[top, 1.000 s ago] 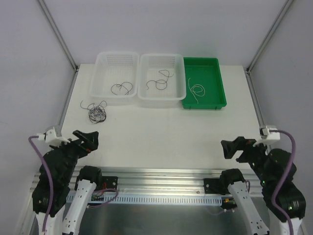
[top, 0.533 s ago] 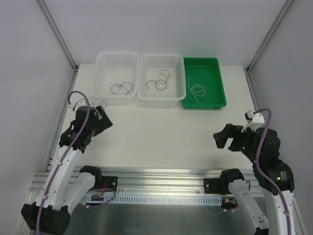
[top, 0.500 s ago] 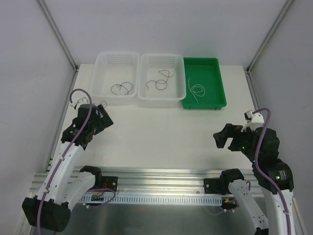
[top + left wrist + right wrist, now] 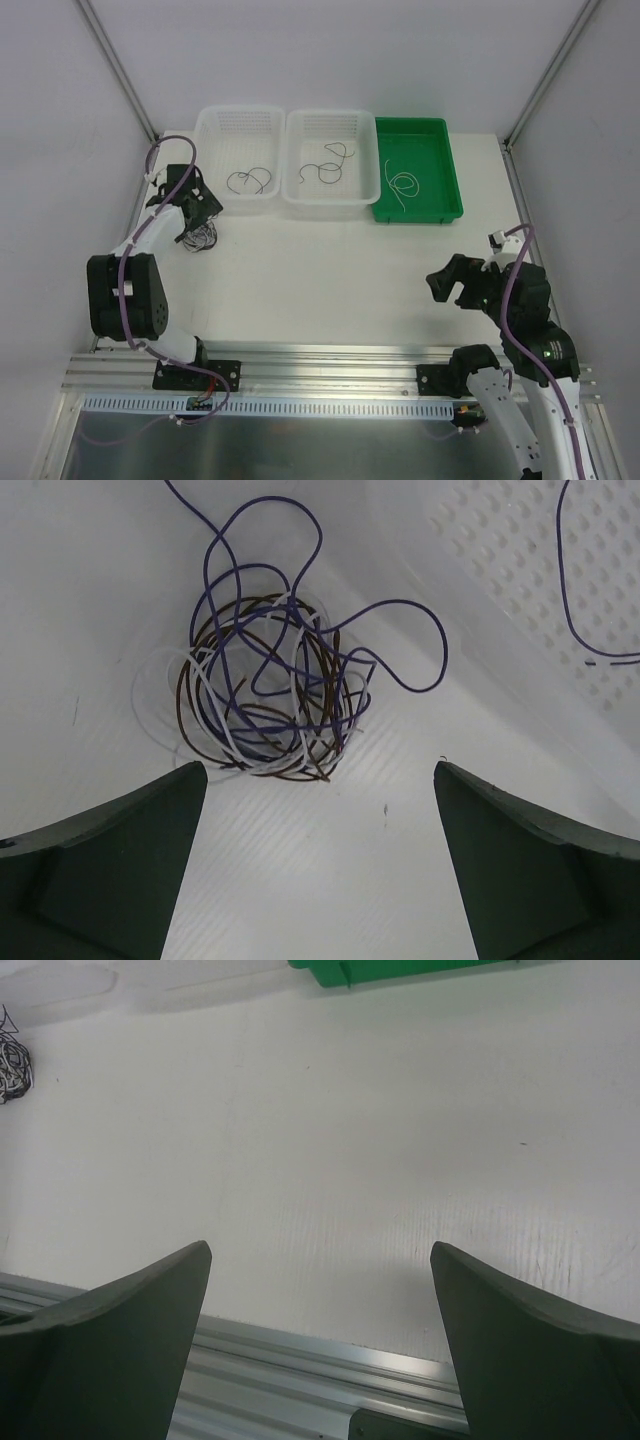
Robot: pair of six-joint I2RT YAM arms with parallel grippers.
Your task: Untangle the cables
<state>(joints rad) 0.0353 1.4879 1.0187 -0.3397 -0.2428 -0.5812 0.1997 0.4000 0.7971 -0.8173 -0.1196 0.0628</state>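
Left wrist view: the tangled cables (image 4: 265, 695) are framed on the table (image 4: 90, 600) beside a white basket (image 4: 520, 560) by the wide-open, empty left gripper (image 4: 316, 780), so lowering onto one strand is judged next.

A white bench (image 4: 330, 290) was enclosed by plain pale grey walls (image 4: 330, 50), well beyond the left pincer (image 4: 320, 770) and the right pincer (image 4: 320, 1250). Aluminium posts (image 4: 118, 70) were set at the far corners. An aluminium rail (image 4: 330, 356) was fixed behind both pincers. Everything was lit evenly and softly.
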